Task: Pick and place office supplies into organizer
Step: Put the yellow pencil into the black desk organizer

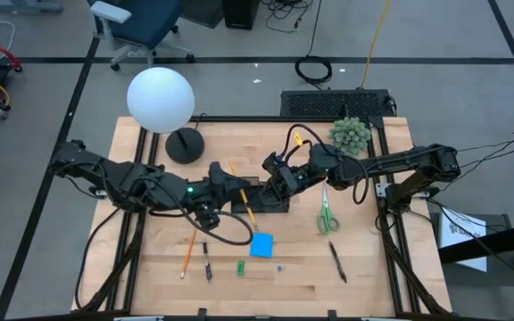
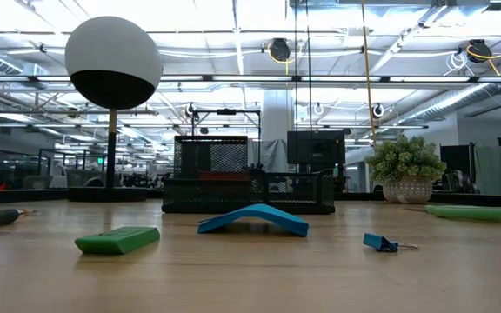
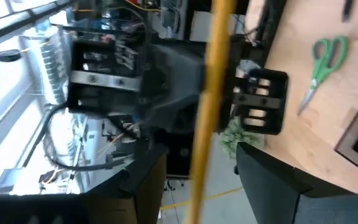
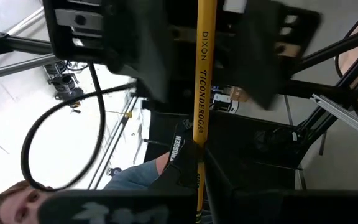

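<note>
A yellow pencil (image 1: 249,215) is in the air above the table's middle, between my two grippers. My right gripper (image 4: 197,165) comes from the table's right (image 1: 270,185) and is shut on it. My left gripper (image 1: 239,190) faces it from the left. It is open, with its fingers on either side of the pencil (image 3: 204,124) in the left wrist view. The black organizer (image 1: 276,207) stands under them on the table. An orange pencil (image 1: 188,252), two black pens (image 1: 207,264) (image 1: 337,261), a green piece (image 1: 239,267), a blue note pad (image 1: 261,244) and green-handled scissors (image 1: 327,215) lie on the table. My right gripper pinches the yellow pencil's shaft (image 4: 201,134) between its two fingertips (image 4: 180,152), just below the printed lettering. The fingers lie across the pencil. The pencil is lifted clear of the table and runs on past the fingers toward my left gripper.
A lamp with a white ball (image 1: 161,100) and a round black base (image 1: 184,144) stands at the far left. A fuzzy green plant (image 1: 351,134) sits at the far right. A tiny blue piece (image 2: 381,242) lies near the pad. A person shows beyond the table (image 4: 17,199).
</note>
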Motion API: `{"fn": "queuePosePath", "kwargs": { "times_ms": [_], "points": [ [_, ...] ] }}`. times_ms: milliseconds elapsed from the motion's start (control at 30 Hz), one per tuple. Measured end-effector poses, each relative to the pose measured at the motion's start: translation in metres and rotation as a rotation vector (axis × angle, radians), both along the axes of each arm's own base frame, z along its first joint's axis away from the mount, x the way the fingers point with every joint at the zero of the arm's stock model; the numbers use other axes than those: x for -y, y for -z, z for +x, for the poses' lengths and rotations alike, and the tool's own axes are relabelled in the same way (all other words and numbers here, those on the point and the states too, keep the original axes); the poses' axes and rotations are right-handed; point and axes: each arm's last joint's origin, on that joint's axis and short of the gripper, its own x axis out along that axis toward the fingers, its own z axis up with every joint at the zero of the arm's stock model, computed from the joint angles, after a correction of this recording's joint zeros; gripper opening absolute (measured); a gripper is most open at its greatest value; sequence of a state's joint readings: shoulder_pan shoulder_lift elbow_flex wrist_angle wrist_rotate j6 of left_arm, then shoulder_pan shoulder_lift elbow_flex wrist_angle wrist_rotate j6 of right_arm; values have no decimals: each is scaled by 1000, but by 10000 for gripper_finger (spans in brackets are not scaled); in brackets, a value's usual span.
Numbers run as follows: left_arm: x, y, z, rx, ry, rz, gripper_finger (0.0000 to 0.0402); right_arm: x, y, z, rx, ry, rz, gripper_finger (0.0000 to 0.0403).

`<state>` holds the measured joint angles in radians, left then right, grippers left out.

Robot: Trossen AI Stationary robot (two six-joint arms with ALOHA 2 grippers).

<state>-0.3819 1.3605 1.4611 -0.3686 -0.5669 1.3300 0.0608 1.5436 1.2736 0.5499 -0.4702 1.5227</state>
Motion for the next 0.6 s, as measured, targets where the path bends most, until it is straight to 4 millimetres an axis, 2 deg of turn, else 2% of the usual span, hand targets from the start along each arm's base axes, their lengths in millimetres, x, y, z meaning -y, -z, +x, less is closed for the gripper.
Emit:
{"fn": "queuePosePath", "kwargs": {
  "times_ms": [267,600],
  "points": [
    [0,0,5,19,-12,-6,157,0,0,0,0,-1,0,0],
    [-1,0,5,22,-15,-6,74,0,0,0,1,-2,-1,0]
  ]
}}
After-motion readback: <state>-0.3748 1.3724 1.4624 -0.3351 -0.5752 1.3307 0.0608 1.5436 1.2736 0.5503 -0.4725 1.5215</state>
